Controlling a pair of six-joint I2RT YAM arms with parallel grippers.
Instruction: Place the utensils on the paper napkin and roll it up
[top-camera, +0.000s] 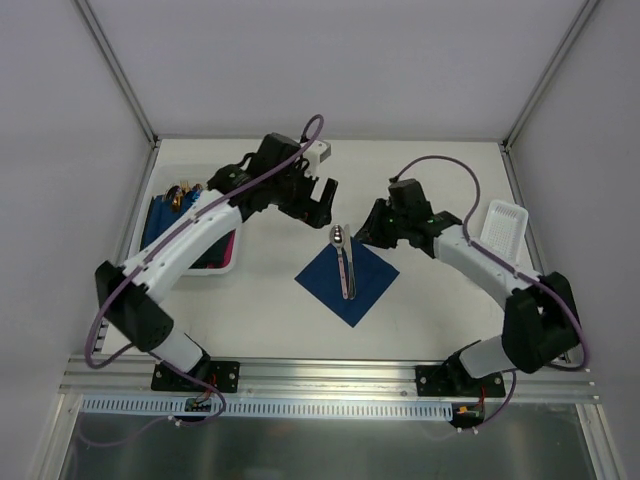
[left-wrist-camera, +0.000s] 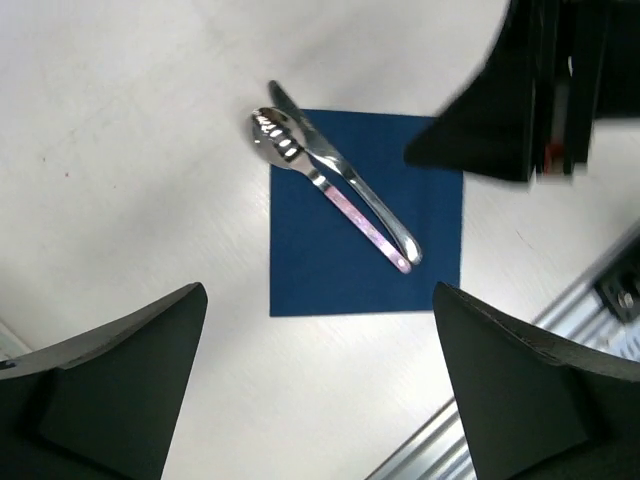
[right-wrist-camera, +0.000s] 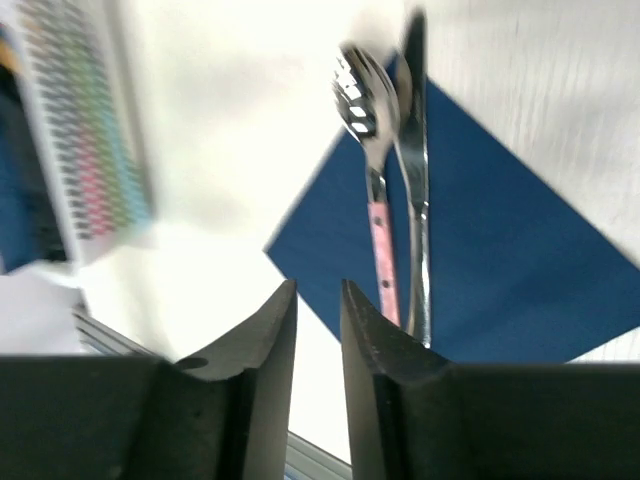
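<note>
White bin (top-camera: 222, 268) of dark blue bundles sits far left. The left gripper (top-camera: 322, 200) hovers, fingers spread wide. At centre, the paper napkin (top-camera: 360, 290) lies flat, the utensils (top-camera: 345, 265) side by side on it (heads overhanging one corner). The right gripper (right-wrist-camera: 318, 295) is nearly pressed together and empty.

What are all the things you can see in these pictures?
napkin: one, dark blue, flat in the middle of the table
spoon: one, silver, on the napkin, head poking past its edge
knife: one, silver, right beside the spoon
basket: one, white, far left
bundles: a few, dark blue with gold tips, in the basket
tray: one, white, far right
table: one, white
left claw: black, open, above the napkin
right claw: black, almost shut, empty
</note>
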